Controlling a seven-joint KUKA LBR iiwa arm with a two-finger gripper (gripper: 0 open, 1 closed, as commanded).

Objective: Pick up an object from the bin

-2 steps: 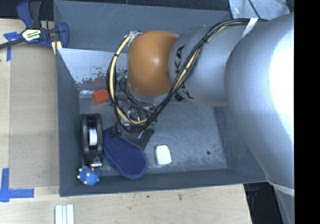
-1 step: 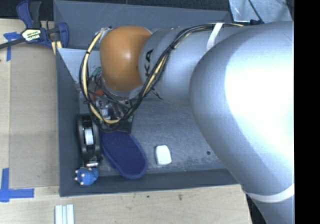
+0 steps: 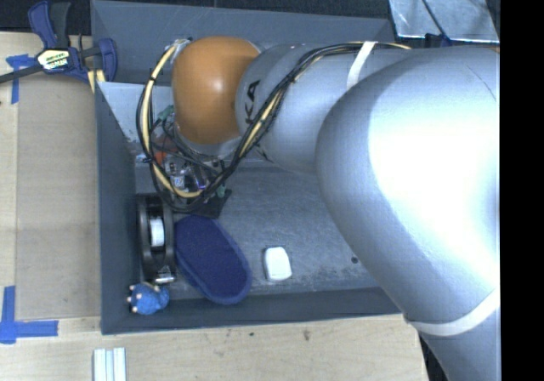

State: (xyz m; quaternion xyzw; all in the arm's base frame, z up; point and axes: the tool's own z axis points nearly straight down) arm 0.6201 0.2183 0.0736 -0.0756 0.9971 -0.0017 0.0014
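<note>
My gripper (image 3: 192, 175) hangs low over the left part of the bin, mostly covered by the arm's wrist fittings. Just below it lies a black round thing with a white centre, like a tape roll in a holder (image 3: 154, 236), against the left wall. Right of that, a dark blue oval pad (image 3: 212, 259) lies slanted, its upper end almost under the gripper. Nothing can be seen held.
A small white block (image 3: 277, 263) rests on the bin floor right of the blue pad. A little blue toy figure (image 3: 146, 298) sits in the front left corner. The big silver arm covers the bin's right and back.
</note>
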